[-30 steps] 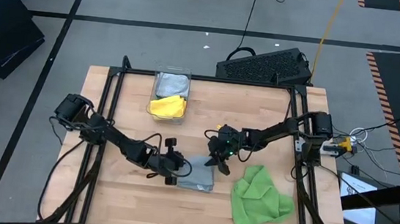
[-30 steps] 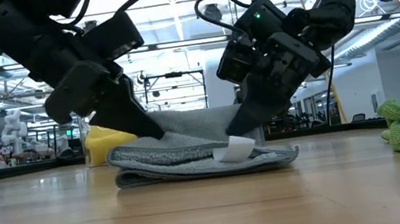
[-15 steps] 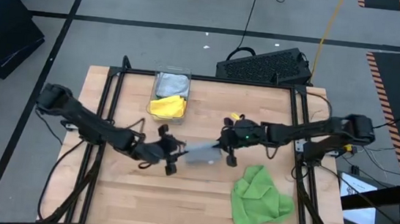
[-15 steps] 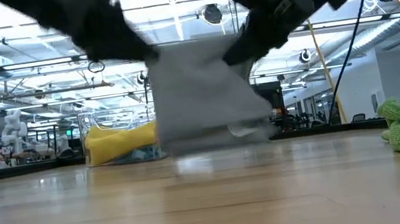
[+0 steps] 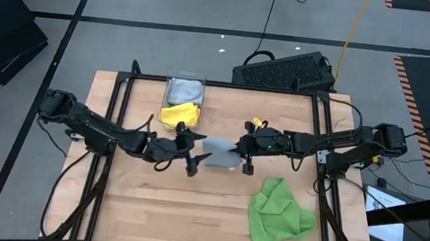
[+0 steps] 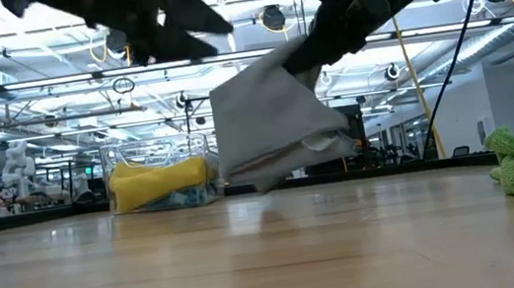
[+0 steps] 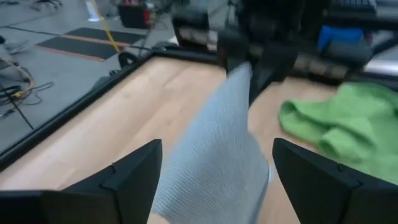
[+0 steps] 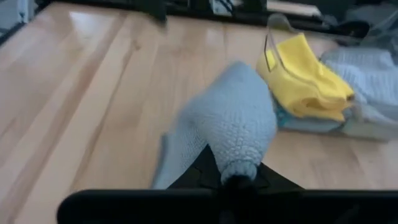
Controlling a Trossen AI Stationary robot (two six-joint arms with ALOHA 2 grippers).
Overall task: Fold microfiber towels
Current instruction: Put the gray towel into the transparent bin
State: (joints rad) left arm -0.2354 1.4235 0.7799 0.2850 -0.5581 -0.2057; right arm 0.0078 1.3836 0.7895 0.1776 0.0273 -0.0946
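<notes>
Bin (image 5: 172,85): yellow towel (image 5: 179,114), grey towel (image 5: 185,92)

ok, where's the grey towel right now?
The grey towel hangs above mid-table, pinched by the right gripper. The open left gripper is just left of it; the green towel lies to its front right.

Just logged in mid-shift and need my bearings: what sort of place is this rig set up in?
Probably a robotics lab or industrial workspace. The wooden table stands on a grey floor with striped hazard tape and trailing cables; the low view shows a large open hall with ceiling lights and other equipment.
</notes>
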